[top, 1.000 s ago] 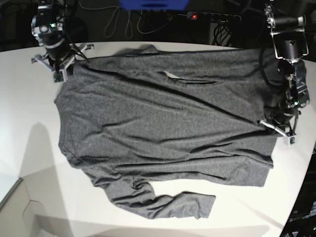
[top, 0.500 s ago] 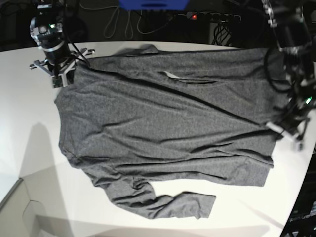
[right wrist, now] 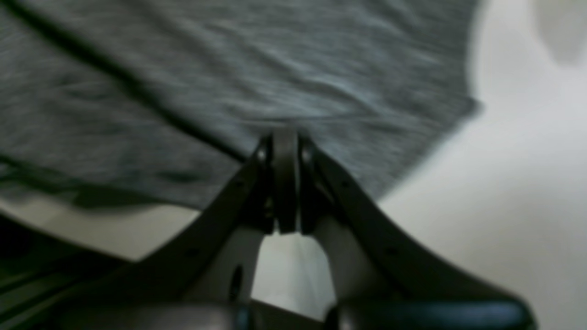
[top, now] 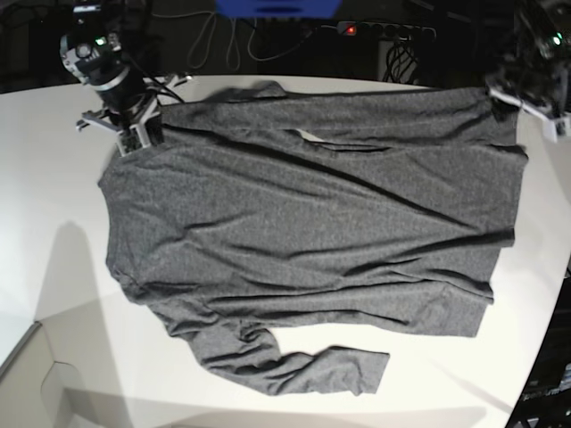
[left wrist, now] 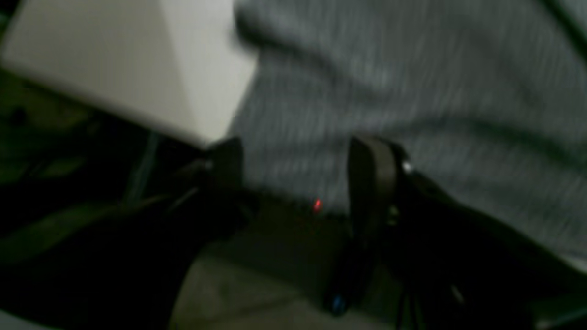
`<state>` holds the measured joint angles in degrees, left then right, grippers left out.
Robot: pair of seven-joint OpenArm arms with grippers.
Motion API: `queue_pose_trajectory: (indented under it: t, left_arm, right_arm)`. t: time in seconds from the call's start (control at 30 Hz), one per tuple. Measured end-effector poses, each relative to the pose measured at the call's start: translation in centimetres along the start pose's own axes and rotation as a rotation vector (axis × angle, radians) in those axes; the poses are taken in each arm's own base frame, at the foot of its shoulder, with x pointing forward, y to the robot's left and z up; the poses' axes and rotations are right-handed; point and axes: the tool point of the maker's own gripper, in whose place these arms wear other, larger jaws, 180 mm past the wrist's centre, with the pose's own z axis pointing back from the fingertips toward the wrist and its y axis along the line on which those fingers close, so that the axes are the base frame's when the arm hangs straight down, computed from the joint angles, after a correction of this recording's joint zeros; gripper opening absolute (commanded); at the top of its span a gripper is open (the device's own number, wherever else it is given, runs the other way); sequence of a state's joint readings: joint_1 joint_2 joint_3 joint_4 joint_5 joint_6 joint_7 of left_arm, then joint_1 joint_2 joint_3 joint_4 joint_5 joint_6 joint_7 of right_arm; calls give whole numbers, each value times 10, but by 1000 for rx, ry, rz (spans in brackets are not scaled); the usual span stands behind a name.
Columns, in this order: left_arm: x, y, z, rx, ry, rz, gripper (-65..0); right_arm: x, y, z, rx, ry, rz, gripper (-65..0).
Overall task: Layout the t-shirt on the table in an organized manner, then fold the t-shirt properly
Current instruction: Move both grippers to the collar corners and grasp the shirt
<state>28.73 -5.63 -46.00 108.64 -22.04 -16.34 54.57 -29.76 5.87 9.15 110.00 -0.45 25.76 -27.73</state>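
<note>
The t-shirt (top: 308, 241) lies spread across the table (top: 53, 267). The right gripper (right wrist: 285, 137) is pinched together above it, empty; the left gripper (left wrist: 302, 169) stands apart above the cloth, holding nothing. A one-sided tug could drag the fabric askew, and the lower sleeve is bunched.

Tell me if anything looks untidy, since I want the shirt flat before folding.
Yes. The t-shirt lies mostly flat on the table, but its near sleeve is bunched and bent under the body, and creases cross the torso.
</note>
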Motion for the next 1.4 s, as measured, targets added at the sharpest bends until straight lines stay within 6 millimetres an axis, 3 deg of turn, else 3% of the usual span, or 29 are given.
queue_pose_trajectory:
  t: [0.13, 0.23, 0.83, 1.4]
  left_arm:
    - [-11, 8, 4, 15, -2, -6, -267]
    - [-13, 10, 4, 18, 0, -10, -266]
    - [-24, 21, -41, 66, 74, 43, -266]
    - [-20, 27, -57, 55, 61, 74, -271]
  right_arm:
    - [-7, 1, 3, 1, 17, 1, -495]
    - [-7, 2, 3, 3, 16, -2, -465]
    - [-22, 5, 9, 7, 55, -8, -466]
    - [-22, 5, 9, 8, 51, -9, -466]
